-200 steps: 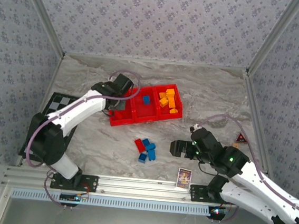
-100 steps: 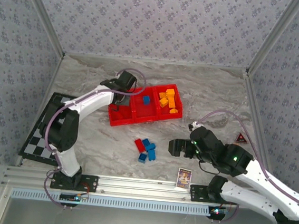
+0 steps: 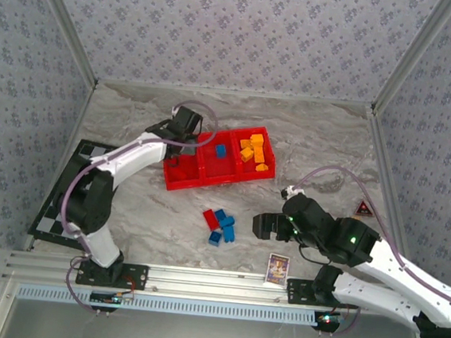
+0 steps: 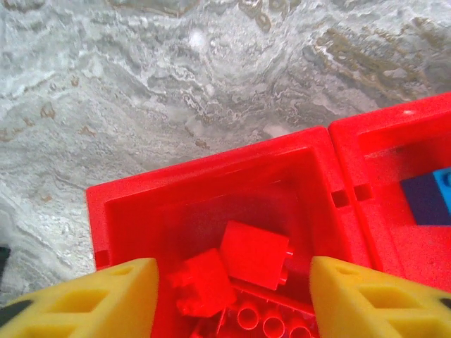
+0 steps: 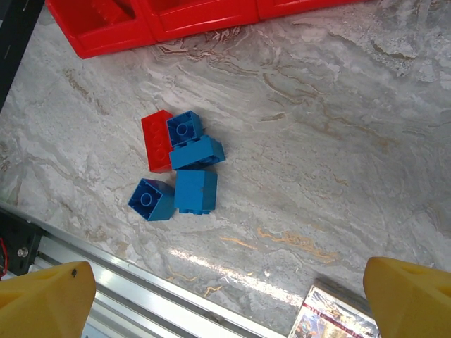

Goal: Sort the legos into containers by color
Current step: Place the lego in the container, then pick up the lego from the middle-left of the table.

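since a second back the left gripper (image 4: 232,299) has spread open, empty, above the left compartment (image 4: 204,211) of the tray (image 4: 211,160). red legos (image 4: 250,253) at lower centre look just dropped and are cropped below. the right gripper (image 5: 225,299) gapes empty, poised by the blue legos (image 5: 196,190) left of centre, which partly cover a red brick (image 5: 155,144).
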